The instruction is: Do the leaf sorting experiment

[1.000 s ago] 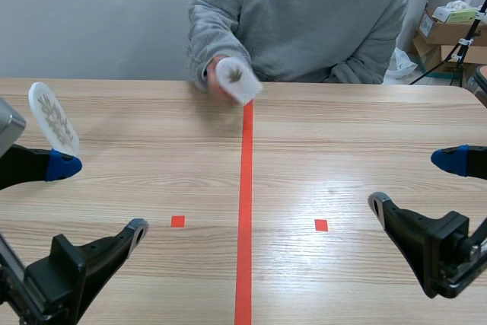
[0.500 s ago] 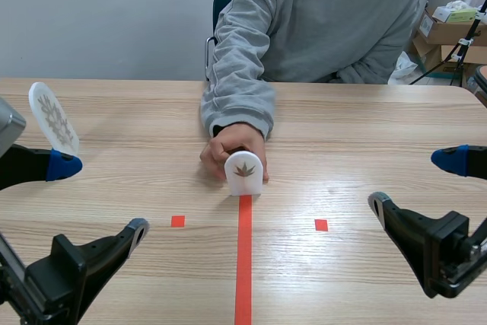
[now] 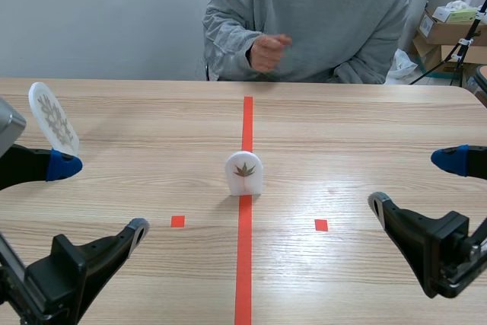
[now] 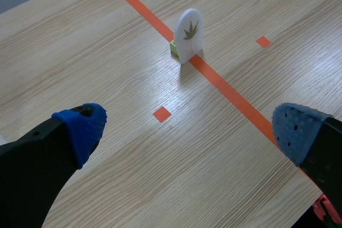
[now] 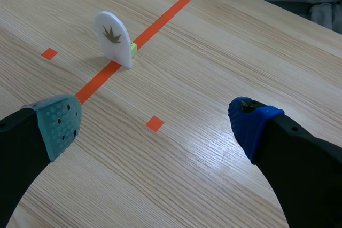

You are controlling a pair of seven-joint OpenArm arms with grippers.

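Pick-up step, likely: the leaf card (image 3: 244, 173) stands on the tape line (image 3: 243, 264), mid-surface — both arms' jaws gape apart; one must next reach and clamp it.

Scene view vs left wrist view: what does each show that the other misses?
Scene view only: the person's hand, a second leaf card at far left, the right gripper, cardboard boxes. Left wrist view only: a green block behind the standing leaf card. Both: that card on the red tape line, and the open left gripper.
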